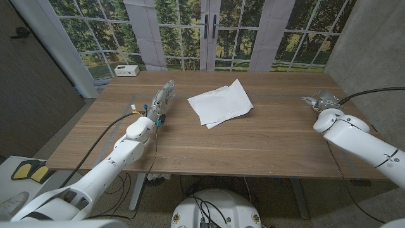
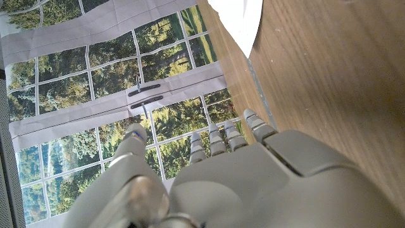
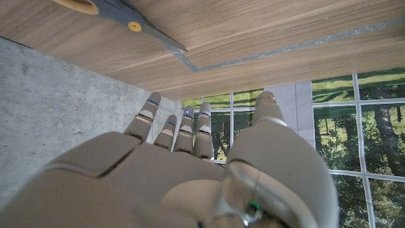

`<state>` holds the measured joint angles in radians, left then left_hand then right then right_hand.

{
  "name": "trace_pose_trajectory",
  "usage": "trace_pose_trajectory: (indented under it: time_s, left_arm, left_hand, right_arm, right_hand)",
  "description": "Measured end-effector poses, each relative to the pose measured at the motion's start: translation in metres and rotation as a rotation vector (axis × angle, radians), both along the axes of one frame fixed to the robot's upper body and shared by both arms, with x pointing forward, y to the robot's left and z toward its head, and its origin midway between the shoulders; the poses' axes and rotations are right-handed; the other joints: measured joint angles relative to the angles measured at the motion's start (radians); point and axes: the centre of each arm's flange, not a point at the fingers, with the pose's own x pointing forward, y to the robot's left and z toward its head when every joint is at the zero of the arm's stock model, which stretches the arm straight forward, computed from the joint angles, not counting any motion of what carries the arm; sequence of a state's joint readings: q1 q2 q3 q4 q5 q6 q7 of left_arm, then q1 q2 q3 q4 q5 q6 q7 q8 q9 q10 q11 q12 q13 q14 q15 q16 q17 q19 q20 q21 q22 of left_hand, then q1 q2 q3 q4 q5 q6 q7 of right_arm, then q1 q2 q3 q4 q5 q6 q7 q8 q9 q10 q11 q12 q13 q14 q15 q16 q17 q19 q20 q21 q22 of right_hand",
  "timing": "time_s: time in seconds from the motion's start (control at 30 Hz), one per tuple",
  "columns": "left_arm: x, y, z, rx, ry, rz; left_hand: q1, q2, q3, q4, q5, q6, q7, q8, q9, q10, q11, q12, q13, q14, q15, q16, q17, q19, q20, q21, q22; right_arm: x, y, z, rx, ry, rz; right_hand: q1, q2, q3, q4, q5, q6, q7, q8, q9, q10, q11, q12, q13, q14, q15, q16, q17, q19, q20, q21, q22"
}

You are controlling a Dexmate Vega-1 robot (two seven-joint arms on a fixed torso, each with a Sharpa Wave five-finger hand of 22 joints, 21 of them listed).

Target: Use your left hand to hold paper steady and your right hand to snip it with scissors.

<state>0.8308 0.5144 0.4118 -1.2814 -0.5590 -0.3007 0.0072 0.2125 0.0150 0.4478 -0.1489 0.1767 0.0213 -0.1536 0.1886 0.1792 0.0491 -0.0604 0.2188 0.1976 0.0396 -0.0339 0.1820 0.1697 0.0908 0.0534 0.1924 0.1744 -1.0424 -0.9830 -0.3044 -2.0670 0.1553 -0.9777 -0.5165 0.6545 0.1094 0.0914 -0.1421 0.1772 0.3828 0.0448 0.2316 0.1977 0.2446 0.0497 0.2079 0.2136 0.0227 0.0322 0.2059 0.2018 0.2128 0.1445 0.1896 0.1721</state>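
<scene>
White paper sheets (image 1: pixel 221 104) lie at the table's (image 1: pixel 253 142) far middle; the left hand (image 1: pixel 161 101) and right hand (image 1: pixel 321 101) hold nothing, fingers extended; scissors (image 3: pixel 126 22) lie near the right hand.

Both arms are showing smooth white rounded shells. The left hand (image 1: pixel 162 100) is showing grey segmented fingers with small blue marks at the tips, and a black cable (image 1: pixel 104 135) is running along the left arm to its wrist. The right hand (image 1: pixel 321 100) is showing grey metal, with another black cable (image 1: pixel 373 92) trailing off behind it.
</scene>
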Motion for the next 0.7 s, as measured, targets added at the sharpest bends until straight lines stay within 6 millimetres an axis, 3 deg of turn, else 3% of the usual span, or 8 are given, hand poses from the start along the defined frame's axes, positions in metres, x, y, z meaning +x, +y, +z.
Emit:
trace_pose_trajectory:
  time_s: [0.7]
  left_arm:
    - [-0.002, 0.002, -0.004, -0.003, 0.007, 0.002]
  left_hand:
    - [0.000, 0.000, 0.000, 0.000, 0.000, 0.000, 0.000, 0.000, 0.000, 0.000, 0.000, 0.000, 0.000, 0.000, 0.000, 0.000, 0.000, 0.000, 0.000, 0.000, 0.000]
  right_arm:
    - [-0.002, -0.015, -0.005, -0.011, 0.036, 0.004]
  right_hand:
    - [-0.006, -0.005, 0.000, 0.000, 0.000, 0.046, -0.007, 0.013, 0.005, -0.016, -0.009, -0.005, 0.000, 0.000, 0.000, 0.000, 0.001, 0.000, 0.000, 0.000, 0.000]
